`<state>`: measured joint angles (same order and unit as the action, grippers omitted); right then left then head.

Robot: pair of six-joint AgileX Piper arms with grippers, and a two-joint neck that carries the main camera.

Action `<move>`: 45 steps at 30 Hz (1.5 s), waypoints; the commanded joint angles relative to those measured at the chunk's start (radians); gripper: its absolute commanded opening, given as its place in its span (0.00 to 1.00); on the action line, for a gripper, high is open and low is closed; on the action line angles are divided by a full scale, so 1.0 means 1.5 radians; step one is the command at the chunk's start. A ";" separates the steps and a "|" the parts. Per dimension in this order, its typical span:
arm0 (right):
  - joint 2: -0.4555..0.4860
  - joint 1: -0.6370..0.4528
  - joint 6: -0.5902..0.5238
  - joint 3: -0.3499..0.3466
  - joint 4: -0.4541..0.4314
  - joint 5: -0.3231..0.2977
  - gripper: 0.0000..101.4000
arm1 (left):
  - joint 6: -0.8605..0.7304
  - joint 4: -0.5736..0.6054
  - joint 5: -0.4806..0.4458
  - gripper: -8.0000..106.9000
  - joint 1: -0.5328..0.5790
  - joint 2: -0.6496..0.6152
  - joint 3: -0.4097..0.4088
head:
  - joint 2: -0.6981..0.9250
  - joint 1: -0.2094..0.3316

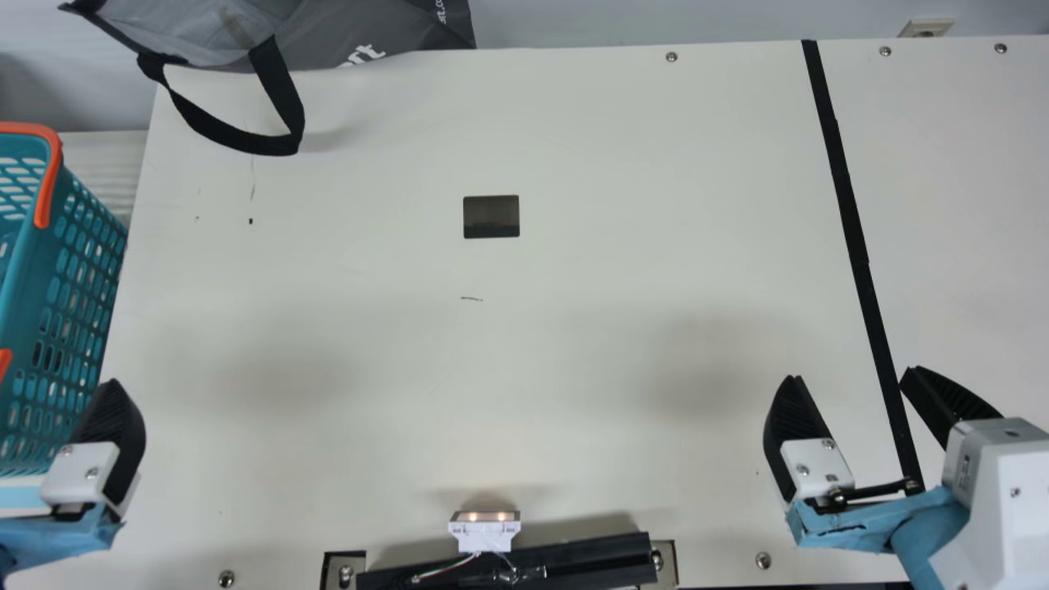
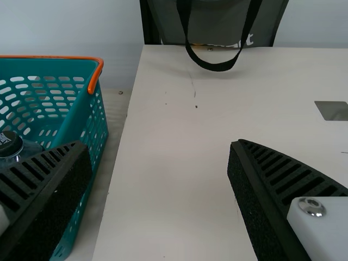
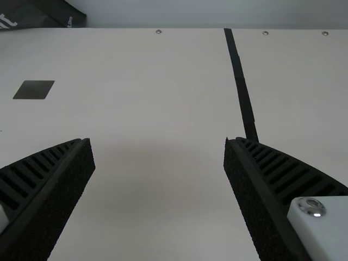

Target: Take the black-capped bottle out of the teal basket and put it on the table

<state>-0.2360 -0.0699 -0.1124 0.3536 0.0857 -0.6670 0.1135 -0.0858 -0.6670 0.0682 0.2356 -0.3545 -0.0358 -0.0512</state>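
Pale grey wall (image 1: 590, 20) behind the cream table (image 1: 615, 205)

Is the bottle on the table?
No, the left wrist view shows the black-capped bottle inside the teal basket.

Cream tbl (image 1: 565, 344) w/ blk strip (image 1: 853, 233) toward R, blk bag strap (image 1: 280, 92) at far L.

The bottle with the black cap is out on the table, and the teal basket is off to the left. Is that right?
No, the left wrist view shows the bottle inside the basket, not on the table. The basket is indeed on the left.
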 commanded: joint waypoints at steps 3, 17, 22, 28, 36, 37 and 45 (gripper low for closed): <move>0.000 0.000 0.000 0.000 0.000 0.000 0.90 | -0.001 0.001 0.000 1.00 -0.001 0.001 0.000 | 0.006 0.002; 0.000 0.000 0.000 0.000 0.000 0.000 0.90 | 0.005 -0.007 0.025 1.00 -0.019 0.032 -0.009 | 0.006 0.002; 0.000 0.000 0.000 0.000 0.000 0.000 0.90 | 0.017 -0.021 0.040 1.00 -0.034 0.054 -0.016 | 0.006 0.002; 0.000 0.000 0.000 0.000 0.000 0.000 0.90 | 0.039 -0.041 0.061 1.00 -0.055 0.084 -0.024 | 0.006 0.002; 0.000 0.000 0.000 0.000 0.000 0.000 0.90 | 0.068 -0.058 0.087 1.00 -0.079 0.126 -0.033 | 0.006 0.002; 0.000 0.000 0.000 0.000 0.000 0.000 0.90 | 0.071 -0.060 0.089 1.00 -0.082 0.131 -0.034 | 0.006 0.002; 0.000 0.000 0.000 0.000 -0.001 -0.001 0.90 | 0.090 -0.068 0.120 1.00 -0.129 0.180 -0.040 | 0.006 0.002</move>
<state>-0.2360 -0.0699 -0.1124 0.3536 0.0848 -0.6681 0.2456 -0.1846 -0.4934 -0.1144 0.4966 -0.4143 -0.0358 -0.0512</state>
